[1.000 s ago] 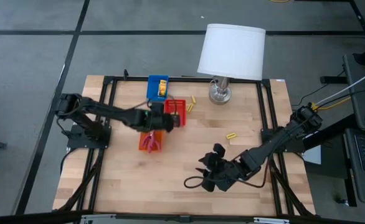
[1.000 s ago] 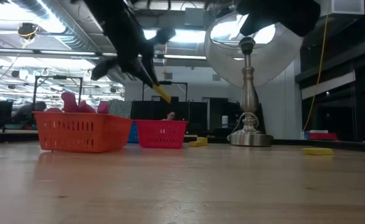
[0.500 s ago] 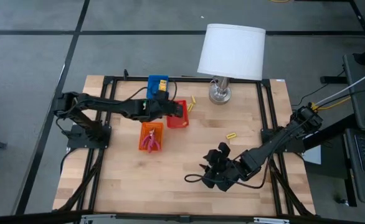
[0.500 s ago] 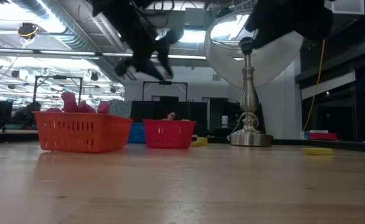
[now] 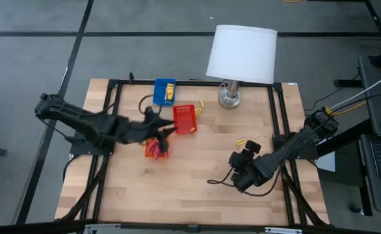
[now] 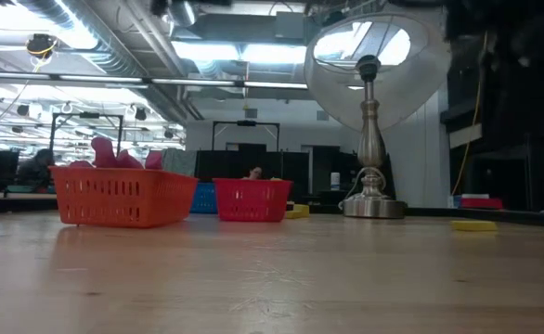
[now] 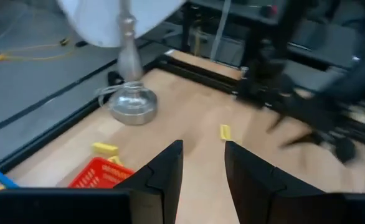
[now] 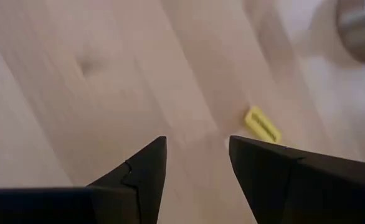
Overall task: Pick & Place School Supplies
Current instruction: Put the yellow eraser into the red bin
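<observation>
My left gripper point(image 5: 168, 130) point(image 7: 203, 146) hangs open and empty above the table, between the orange tray point(image 5: 153, 152) and the red tray point(image 5: 184, 119). Pink-handled tools point(image 5: 158, 148) point(image 6: 114, 153) lie in the orange tray. A yellow packet point(image 5: 169, 91) lies in the blue tray point(image 5: 160, 91). Two yellow stubs point(image 5: 199, 108) lie on the wood beside the red tray. My right gripper point(image 5: 241, 158) point(image 8: 198, 143) is open, slanting down over bare wood, just short of a third yellow stub point(image 5: 242, 141) point(image 8: 261, 124) lying flat on the table.
A white-shaded lamp point(image 5: 241, 53) stands on its metal base point(image 5: 229, 97) at the table's far edge, close to the stubs. A black frame point(image 5: 278, 117) runs along the table's sides. Bare wood spreads over the near half point(image 5: 177, 195).
My left gripper held a yellow piece over the red tray, opened, and the piece no longer shows at its fingertips. It then rose and stayed over much the same part of the table. My right gripper tipped downward and moved toward the far right, toward the lone yellow stub.
</observation>
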### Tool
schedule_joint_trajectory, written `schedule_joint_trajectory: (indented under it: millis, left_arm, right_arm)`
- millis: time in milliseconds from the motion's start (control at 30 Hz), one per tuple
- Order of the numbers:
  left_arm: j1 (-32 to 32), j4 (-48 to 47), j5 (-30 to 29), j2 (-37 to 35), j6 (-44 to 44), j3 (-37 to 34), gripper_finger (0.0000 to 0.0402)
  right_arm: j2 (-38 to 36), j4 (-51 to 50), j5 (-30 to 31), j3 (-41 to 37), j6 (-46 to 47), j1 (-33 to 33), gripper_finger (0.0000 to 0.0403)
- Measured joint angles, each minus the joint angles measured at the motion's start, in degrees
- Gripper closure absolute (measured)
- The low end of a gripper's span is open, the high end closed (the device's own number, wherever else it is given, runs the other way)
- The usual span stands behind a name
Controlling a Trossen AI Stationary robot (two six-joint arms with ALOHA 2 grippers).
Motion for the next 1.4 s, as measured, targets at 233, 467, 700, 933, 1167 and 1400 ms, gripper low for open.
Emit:
schedule_joint_trajectory:
  millis: [233,467,700,933,1167,1400]
  left_arm:
    - [-12.95,-4.77,-9.89,-0.12,-7.94,0.00,0.0286]
    - [-19.23,-5.20,-14.30,3.69,-15.19,0.00,0.0283]
    - [-21.69,-2.86,-15.16,6.60,-19.62,0.00,0.0283]
    - [-24.44,-0.06,-19.89,9.23,-21.19,0.00,0.0283]
    - [-24.83,0.20,-19.98,9.88,-22.65,0.00,0.0283]
    - [-24.83,0.66,-19.94,9.88,-22.60,0.00,0.0283]
  right_arm:
    - [-8.96,14.72,-15.86,-15.50,-2.87,-6.82,0.0228]
    - [-15.25,12.01,-19.71,-14.99,-30.11,-14.15,0.0253]
    - [-15.82,8.05,-22.22,-13.41,-68.20,-17.92,0.0284]
    - [-15.67,9.69,-20.76,-15.73,-76.84,-24.35,0.0294]
    - [-15.65,16.20,-23.51,-19.33,-75.92,-33.36,0.0294]
    - [-15.61,16.87,-23.51,-23.08,-75.99,-34.97,0.0264]
